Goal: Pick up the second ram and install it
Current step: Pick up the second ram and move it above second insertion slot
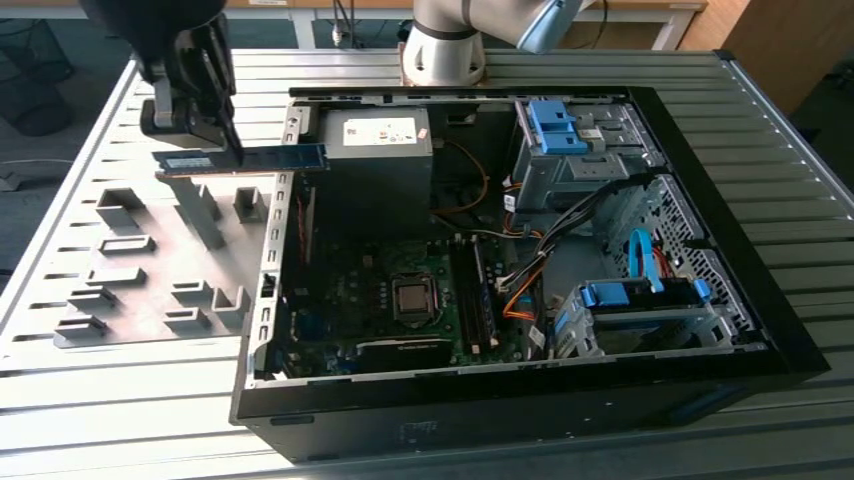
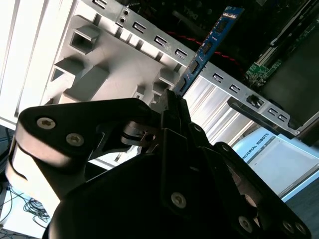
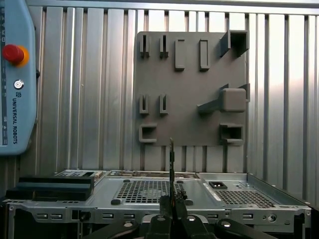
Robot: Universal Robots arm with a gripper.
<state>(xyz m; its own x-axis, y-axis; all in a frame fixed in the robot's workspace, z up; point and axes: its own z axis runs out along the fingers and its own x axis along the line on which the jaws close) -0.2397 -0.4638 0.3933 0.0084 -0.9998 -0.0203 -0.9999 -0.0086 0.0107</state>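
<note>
Held the second ram (image 1: 267,156) clamped in the gripper (image 1: 224,150), level over the holder plate (image 1: 174,255) beside the case (image 1: 534,400) — likely called for a steady, untilted carry.

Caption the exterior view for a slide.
Gripper holds the second ram above the grey holder plate, by the open computer case.

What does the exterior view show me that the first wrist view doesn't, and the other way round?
Exterior view: the inside of the open computer case, with its motherboard and blue drive brackets, and the second ram seen lengthwise. First wrist view: a red button on a pale blue panel, and the ram edge-on as a thin line. Both: the hand shut on the second ram, the grey holder board and the ribbed table.
</note>
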